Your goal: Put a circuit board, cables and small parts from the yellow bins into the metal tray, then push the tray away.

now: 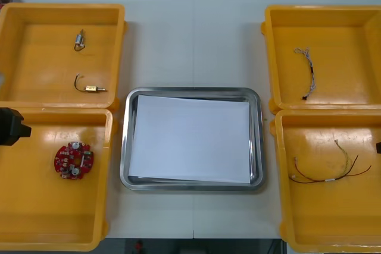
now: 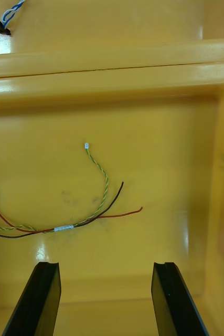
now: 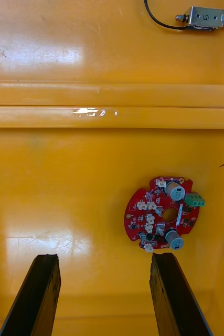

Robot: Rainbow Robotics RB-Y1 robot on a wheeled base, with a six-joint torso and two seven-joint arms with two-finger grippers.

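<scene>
Circuit board (image 3: 163, 213), one, flat in the nearer bin (image 1: 36, 218) left of the tray (image 1: 125, 147): I judge it light, stiff, fragile-topped, best pinched across its rim; my left gripper (image 3: 104, 257) hangs near it, wide open and empty, my right gripper (image 2: 106, 265) likewise right of the tray.

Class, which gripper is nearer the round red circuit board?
Left. The left gripper hovers open near the circuit board; the right gripper hangs by the red and yellow cable, across the metal tray.
</scene>
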